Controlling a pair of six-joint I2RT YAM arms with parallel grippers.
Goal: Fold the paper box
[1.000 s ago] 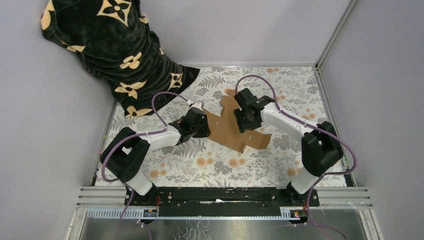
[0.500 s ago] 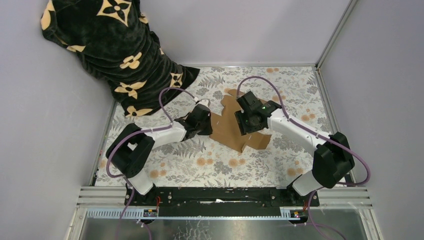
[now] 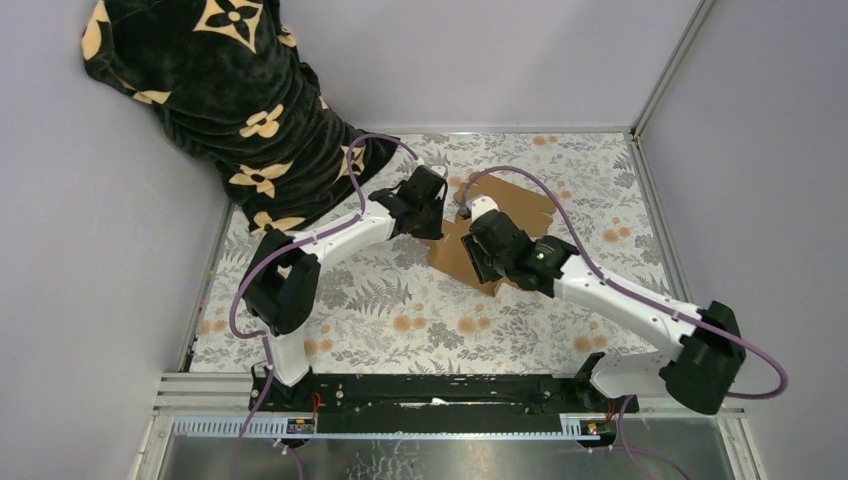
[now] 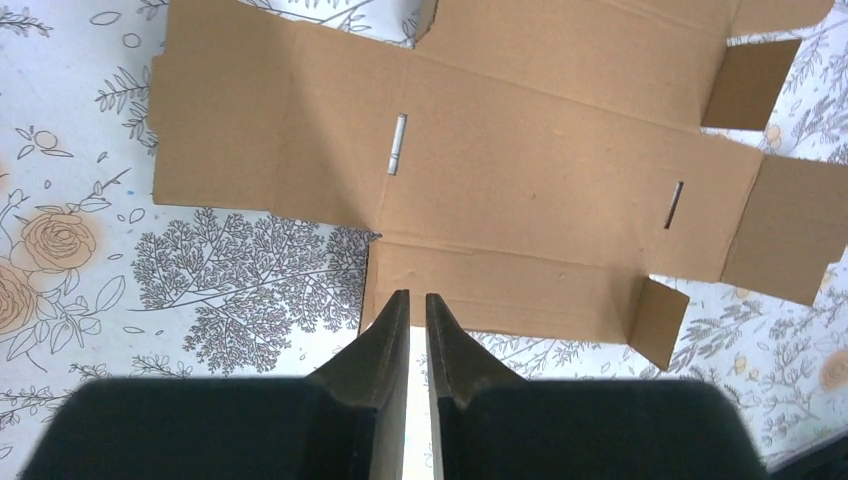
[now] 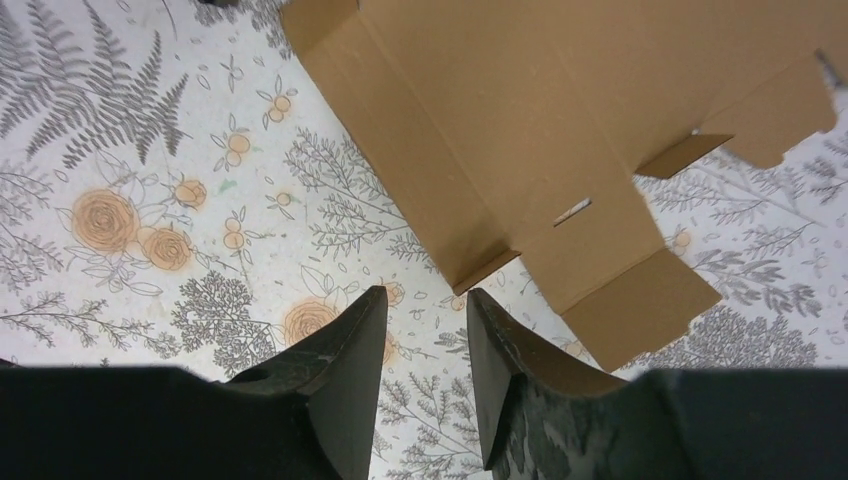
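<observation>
Both are hovering by the paper box (image 4: 520,170): my left gripper (image 4: 414,297), nearly closed, hold unclear, over its edge; my right gripper (image 5: 420,295), half-open, empty, just off its corner.

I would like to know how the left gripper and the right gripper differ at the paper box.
The left gripper has its jaws nearly closed, a thin slit between them; the right gripper has them clearly apart. The left gripper's tips overlap the near edge of the paper box; the right gripper's tips sit over the tablecloth, just short of a flap. Both hold nothing and point at the box.
</observation>
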